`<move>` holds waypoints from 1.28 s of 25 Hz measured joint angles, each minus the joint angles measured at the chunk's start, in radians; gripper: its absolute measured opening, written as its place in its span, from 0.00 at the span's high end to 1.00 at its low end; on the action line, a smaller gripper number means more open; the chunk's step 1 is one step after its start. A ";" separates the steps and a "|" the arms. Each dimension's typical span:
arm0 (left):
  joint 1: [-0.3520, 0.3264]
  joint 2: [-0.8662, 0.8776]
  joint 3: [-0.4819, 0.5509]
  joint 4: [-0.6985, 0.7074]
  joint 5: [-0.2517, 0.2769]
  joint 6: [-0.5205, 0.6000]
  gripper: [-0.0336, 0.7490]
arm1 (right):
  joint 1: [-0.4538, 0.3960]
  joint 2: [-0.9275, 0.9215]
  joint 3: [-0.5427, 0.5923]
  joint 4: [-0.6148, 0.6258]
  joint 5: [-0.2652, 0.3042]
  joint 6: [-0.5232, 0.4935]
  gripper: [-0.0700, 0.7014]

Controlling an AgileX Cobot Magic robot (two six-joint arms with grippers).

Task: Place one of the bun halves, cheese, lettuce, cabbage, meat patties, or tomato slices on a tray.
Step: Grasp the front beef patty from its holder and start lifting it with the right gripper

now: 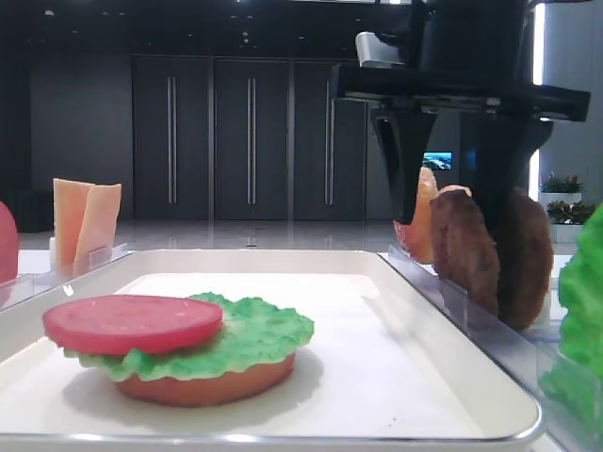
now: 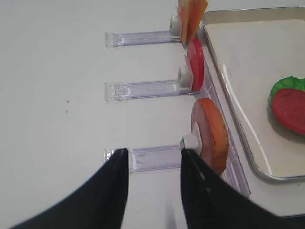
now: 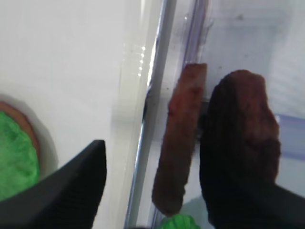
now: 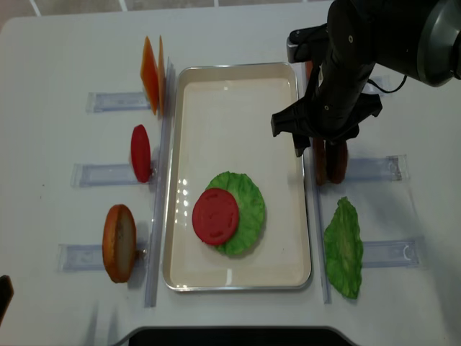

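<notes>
Your big white tray (image 4: 238,277) already holds an orange bun base (image 1: 207,386), green ruffled lettuce (image 4: 248,198) and a red tomato slice (image 4: 215,216) — the wide-open right pincer (image 4: 322,153) straddles only the tray-side one of the two brown meat patties (image 4: 330,160) in their rack, nothing gripped yet.

Bright, even overhead light washes my white bench (image 4: 57,50); glare streaks the tray (image 4: 238,277) rim. My right wrist view is soft and blurred up close, the low view's background dim.

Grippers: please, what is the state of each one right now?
Left gripper: open, holding nothing.
Right gripper: open, jaws straddling the tray-side meat patty, not yet closed on it.
</notes>
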 joint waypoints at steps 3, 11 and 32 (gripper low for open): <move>0.000 0.000 0.000 0.000 0.000 0.000 0.60 | 0.000 0.009 0.000 -0.001 -0.011 -0.001 0.38; 0.000 0.000 0.000 0.000 0.000 0.000 0.60 | 0.000 0.033 0.000 -0.009 -0.012 -0.002 0.44; 0.000 0.000 0.000 0.000 0.000 0.000 0.60 | 0.014 -0.049 -0.004 -0.054 0.061 0.011 0.76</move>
